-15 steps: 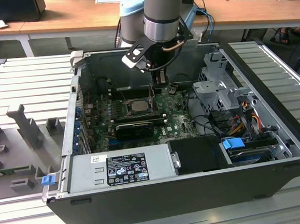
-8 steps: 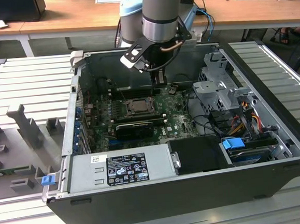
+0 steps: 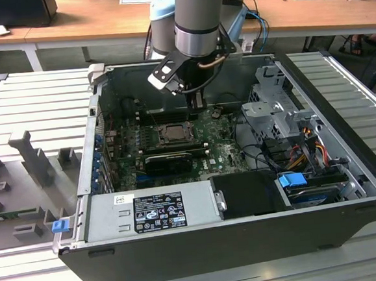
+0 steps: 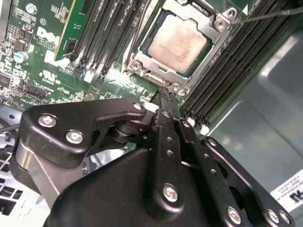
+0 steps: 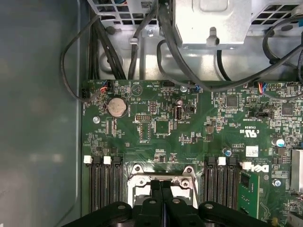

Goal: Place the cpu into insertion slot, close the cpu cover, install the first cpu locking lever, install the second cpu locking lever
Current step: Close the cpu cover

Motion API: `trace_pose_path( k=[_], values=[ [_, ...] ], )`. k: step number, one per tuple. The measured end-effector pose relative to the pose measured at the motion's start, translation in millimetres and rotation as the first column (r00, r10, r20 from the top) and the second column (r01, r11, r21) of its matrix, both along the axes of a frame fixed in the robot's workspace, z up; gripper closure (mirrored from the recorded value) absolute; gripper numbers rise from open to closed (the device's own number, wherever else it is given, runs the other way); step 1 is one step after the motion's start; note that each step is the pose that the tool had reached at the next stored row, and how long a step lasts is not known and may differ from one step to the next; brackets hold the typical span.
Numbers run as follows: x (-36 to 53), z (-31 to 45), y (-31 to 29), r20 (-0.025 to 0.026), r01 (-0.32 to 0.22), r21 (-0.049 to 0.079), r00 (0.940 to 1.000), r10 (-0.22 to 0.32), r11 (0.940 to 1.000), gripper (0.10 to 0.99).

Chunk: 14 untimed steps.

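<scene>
Bright, even light comes from overhead. The cpu [image 4: 179, 41] wears a soft pale glare. Around it the computer case [image 3: 216, 255] interior is dimmer; my black gripper [image 4: 166, 91] glints just beside it.

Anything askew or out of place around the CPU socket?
The cpu lies flat and square under the lowered cpu cover. One oddity: a thin metal lever angles out over the memory slots instead of lying along the insertion slot, so it looks unlatched. The shut gripper sits at its edge.

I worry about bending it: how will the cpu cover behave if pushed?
The cpu cover looks like thin sheet metal, so probably light and slightly springy. It lies flat around the cpu, so a push likely meets firm support.
</scene>
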State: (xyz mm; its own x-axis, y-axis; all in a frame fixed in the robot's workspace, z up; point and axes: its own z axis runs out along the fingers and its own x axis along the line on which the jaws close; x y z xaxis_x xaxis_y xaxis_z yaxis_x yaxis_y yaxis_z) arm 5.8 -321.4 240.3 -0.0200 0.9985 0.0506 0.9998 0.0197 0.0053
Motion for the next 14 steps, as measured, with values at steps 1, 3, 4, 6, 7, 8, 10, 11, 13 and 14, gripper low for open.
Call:
trace_pose_path(
  k=[1,3,4,6,7,8,10,11,13,14],
  values=[
    [-1.3,-2.4,-0.4,0.0000,-0.008,0.000,1.0000,0.008,1.0000,0.980],
    [-8.7,-5.9,-0.7,-0.0001,-0.022,0.000,0.9998,0.022,0.9998,0.980],
    [-11.9,-6.0,-0.8,-0.0002,-0.022,0.000,0.9998,0.022,0.9998,0.980],
    [-17.4,-6.3,-0.7,0.0000,-0.022,0.000,0.9998,0.022,0.9998,0.980],
    [-21.3,-6.5,-0.6,0.0000,-0.022,0.000,0.9998,0.022,0.9998,0.980],
    [-24.1,-6.5,-0.6,0.0001,-0.022,0.000,0.9998,0.022,0.9998,0.980],
    [-29.6,-6.5,-0.7,0.0000,-0.022,0.000,0.9998,0.022,0.9998,0.980],
    [-31.7,-6.5,-0.6,0.0000,-0.022,0.000,0.9998,0.022,0.9998,0.980],
    [-35.0,-6.5,-0.6,0.0000,-0.022,0.000,0.9998,0.022,0.9998,0.980],
    [-36.8,-6.5,-0.7,0.0000,-0.022,0.000,0.9998,0.022,0.9998,0.980]
  ],
)
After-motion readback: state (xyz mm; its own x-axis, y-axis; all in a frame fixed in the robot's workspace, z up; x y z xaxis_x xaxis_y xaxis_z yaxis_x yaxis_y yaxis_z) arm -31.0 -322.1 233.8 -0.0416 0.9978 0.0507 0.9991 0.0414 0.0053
